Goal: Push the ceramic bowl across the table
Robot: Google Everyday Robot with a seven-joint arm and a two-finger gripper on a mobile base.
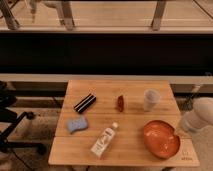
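At the bench [132, 127] corner by the gripper [178, 131], whose state I cannot tell, sits the ceramic bowl [161, 139]: probably heavy, rigid, slick, chippable, so push at the rim.

Wooden table [131, 151] bears ceramic bowl [160, 140], whitish cup [151, 99], small red item [120, 103], black striped bar [85, 103], blue sponge [77, 125], white bottle [104, 141]; gripper [178, 130] at its right edge.
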